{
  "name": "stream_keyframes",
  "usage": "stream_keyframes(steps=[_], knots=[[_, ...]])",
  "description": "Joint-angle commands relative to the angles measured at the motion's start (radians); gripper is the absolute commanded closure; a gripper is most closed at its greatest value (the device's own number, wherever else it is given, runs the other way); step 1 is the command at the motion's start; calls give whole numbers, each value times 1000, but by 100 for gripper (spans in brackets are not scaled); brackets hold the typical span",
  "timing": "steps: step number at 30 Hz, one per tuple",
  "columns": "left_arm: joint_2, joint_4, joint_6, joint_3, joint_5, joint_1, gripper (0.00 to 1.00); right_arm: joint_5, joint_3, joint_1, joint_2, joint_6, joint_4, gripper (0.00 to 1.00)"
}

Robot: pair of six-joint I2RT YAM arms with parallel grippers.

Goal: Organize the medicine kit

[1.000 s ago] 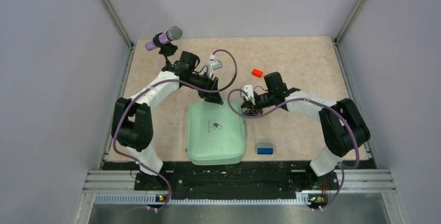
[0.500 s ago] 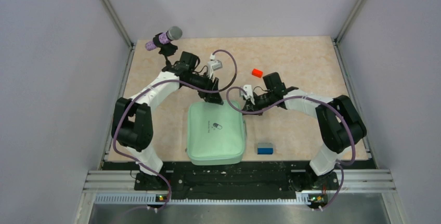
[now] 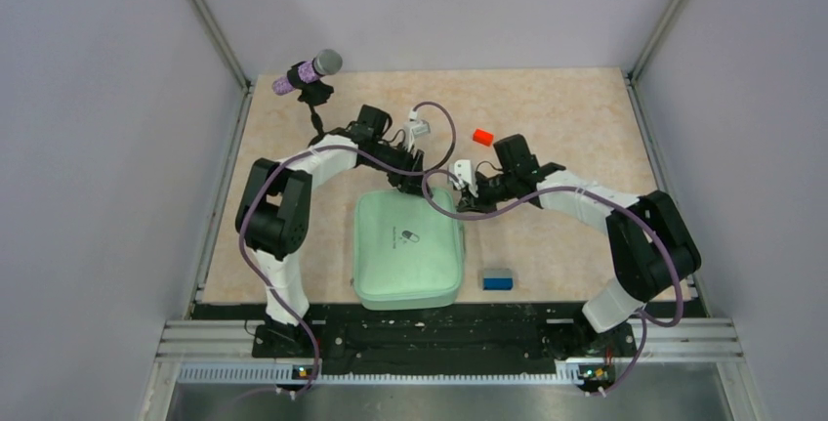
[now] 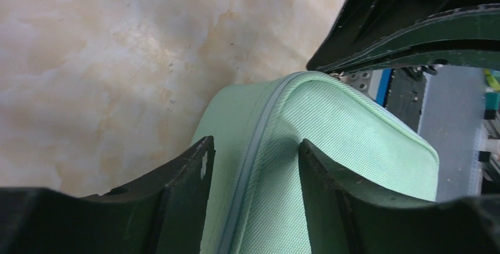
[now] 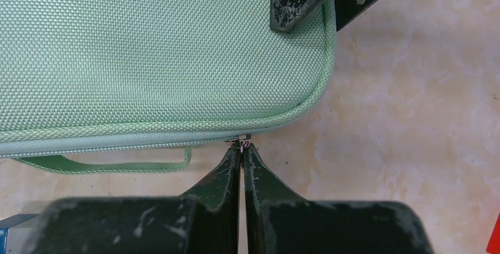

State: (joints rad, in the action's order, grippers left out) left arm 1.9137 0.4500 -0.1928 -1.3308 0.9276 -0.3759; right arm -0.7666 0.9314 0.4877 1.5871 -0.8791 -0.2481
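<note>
The medicine kit [image 3: 406, 250], a pale mint-green fabric case with a zip round its edge, lies shut near the table's front. My left gripper [image 3: 410, 185] stands open at its far edge; in the left wrist view the gripper [image 4: 253, 148] straddles the zip seam of the kit [image 4: 354, 130]. My right gripper [image 3: 461, 204] sits at the kit's far right corner. In the right wrist view that gripper [image 5: 242, 149] is shut on the small metal zip pull [image 5: 240, 142], against the side of the kit [image 5: 147, 48].
An orange-red block [image 3: 481, 136] lies behind the right gripper. A blue block [image 3: 498, 279] sits right of the kit near the front edge. A purple and grey cylinder [image 3: 308, 71] stands on a mount at the back left corner. A green loop strap [image 5: 100, 164] hangs from the kit's side.
The left arm has swung right and brought its gripper onto the kit's far edge, jaws wider. The right gripper has gone from open to shut on the zip pull.
</note>
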Motion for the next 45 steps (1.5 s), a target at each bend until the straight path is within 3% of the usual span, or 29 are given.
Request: stream_keyframes(steps=[1,5,12,25,33,40,43,45], knots=[[20,4,-26,-31,113,-25,44,37,48,7,-41,9,69,100],[29,25,-62,-4,125,-32,56,66,48,9,-31,29,121,100],[17,66,-101,-7,50,-31,100,84,60,16,-33,38,124,100],[-167,-232,231,164,-180,205,100,130,-128,26,-253,-242,-189,100],[-349,-360,387,365,-371,231,100,132,-172,38,-328,-296,-340,100],[-531,-336,615,516,-791,295,100,93,-189,49,-378,-216,-377,100],[-551,-335,737,576,-771,360,100,54,-203,51,-373,-85,-293,100],[-578,-394,793,636,-678,390,100,38,-211,52,-362,4,-216,100]])
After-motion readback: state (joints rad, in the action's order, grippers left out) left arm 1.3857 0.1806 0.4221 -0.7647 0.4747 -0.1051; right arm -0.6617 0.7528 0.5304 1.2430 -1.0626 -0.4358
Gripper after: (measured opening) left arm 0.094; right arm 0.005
